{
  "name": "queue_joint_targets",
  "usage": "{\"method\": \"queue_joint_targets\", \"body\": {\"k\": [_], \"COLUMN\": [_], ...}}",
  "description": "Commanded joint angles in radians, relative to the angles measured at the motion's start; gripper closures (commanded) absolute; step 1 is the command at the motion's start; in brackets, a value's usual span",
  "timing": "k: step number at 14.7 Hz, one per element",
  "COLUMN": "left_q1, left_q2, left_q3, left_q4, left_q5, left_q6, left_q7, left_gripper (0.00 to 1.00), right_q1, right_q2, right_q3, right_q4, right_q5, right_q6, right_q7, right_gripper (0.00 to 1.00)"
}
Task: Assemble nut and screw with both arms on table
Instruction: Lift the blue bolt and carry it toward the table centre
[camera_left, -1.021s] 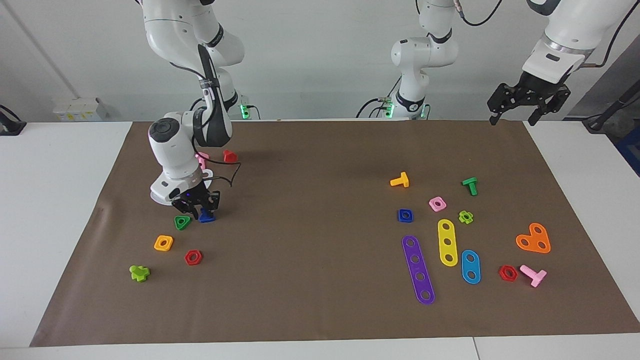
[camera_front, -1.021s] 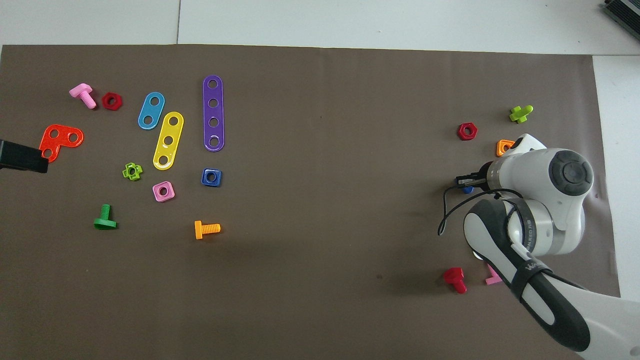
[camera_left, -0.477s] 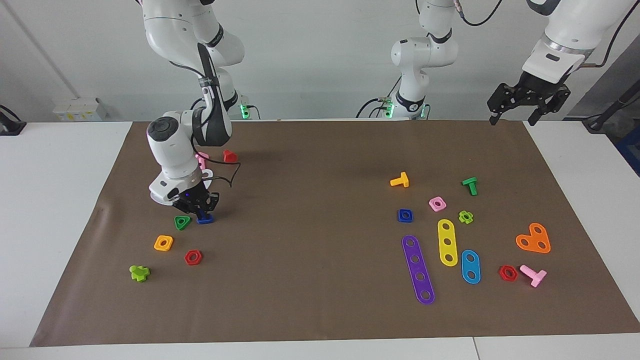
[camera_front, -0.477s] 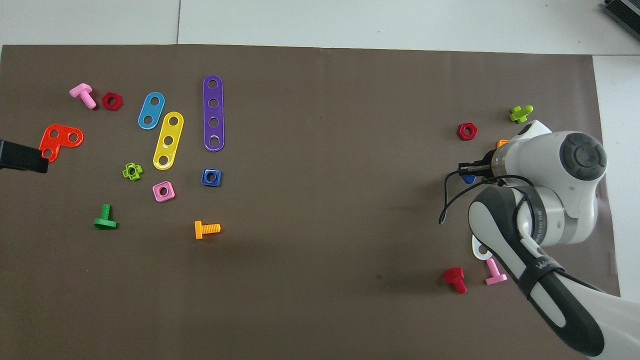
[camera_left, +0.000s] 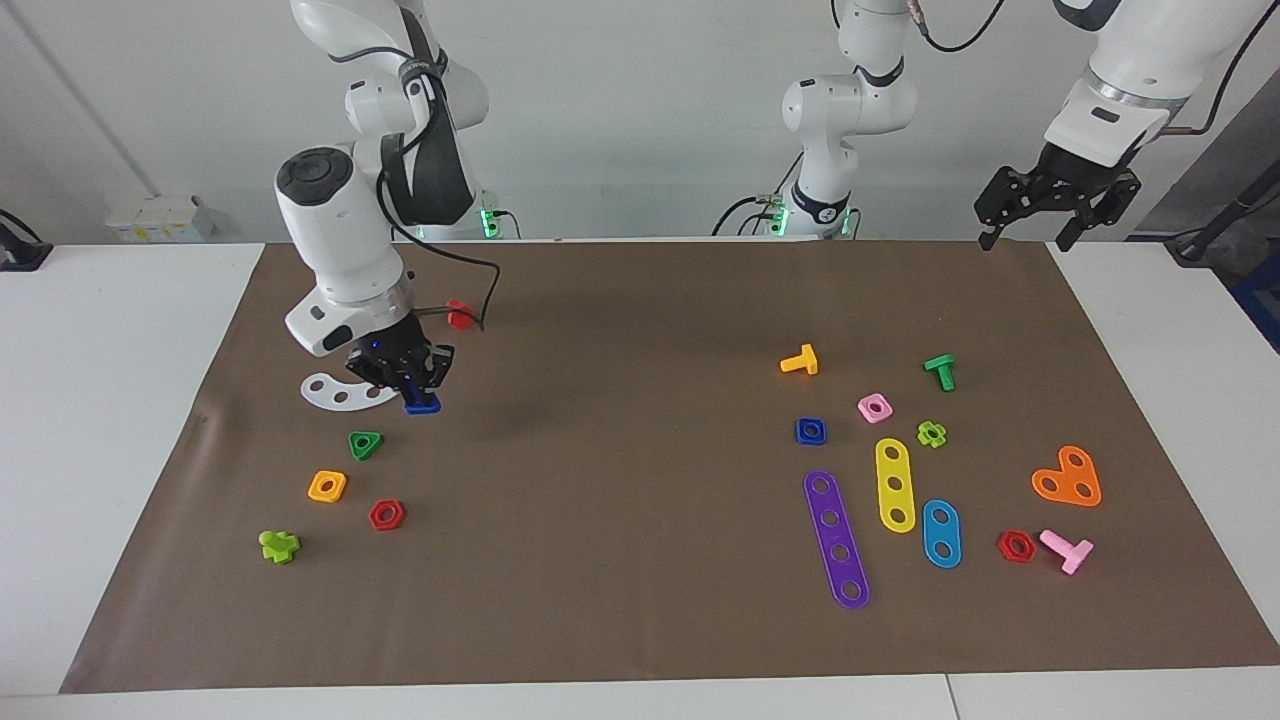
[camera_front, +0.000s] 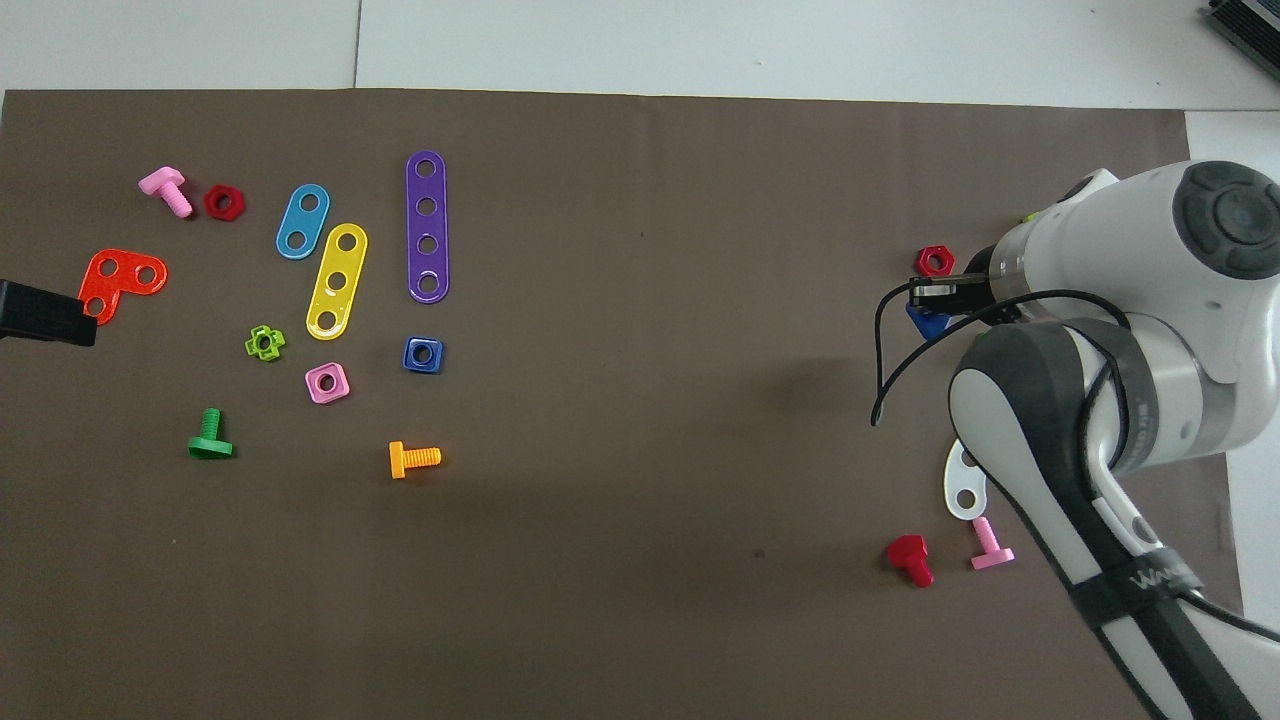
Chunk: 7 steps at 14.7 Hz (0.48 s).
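My right gripper (camera_left: 408, 383) is shut on the dark-blue screw (camera_left: 422, 405) and holds it head down well above the brown paper of the table (camera_left: 640, 620), over the end of a white curved strip. In the overhead view the screw (camera_front: 925, 320) shows under the right gripper (camera_front: 935, 293). The dark-blue square nut (camera_left: 811, 431) lies flat on the paper toward the left arm's end, beside a pink square nut; it also shows in the overhead view (camera_front: 423, 355). My left gripper (camera_left: 1028, 236) is open and empty, raised over the paper's corner, waiting.
A white curved strip (camera_left: 335, 392), green triangular nut (camera_left: 365, 444), orange square nut (camera_left: 327, 486) and red hex nut (camera_left: 386, 515) lie near the right gripper. A red screw (camera_left: 460, 314) lies nearer the robots. Purple (camera_left: 836, 538), yellow and blue strips lie by the blue nut.
My right gripper has risen from the paper with the blue screw in it and moved slightly away from the robots, uncovering the white strip. The left arm has not moved.
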Motion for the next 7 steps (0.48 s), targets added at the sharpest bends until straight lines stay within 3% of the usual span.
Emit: {"method": "queue_joint_targets", "body": {"k": [1, 7], "left_q1": [0.015, 0.015], "left_q2": [-0.028, -0.028], "left_q3": [-0.009, -0.009], "left_q4": [-0.028, -0.027], "left_q5": [0.002, 0.002], "left_q6": [-0.003, -0.003], "left_q7": [0.006, 0.006], "left_gripper": [0.00, 0.00], "right_q1": [0.059, 0.239], "right_q2": [0.021, 0.109], "right_q3": [0.002, 0.000], "right_q4": [0.073, 0.139], "right_q5": [-0.015, -0.023], "right_q6": [-0.045, -0.018], "right_q7": [0.103, 0.382], "right_gripper": [1.00, 1.00]}}
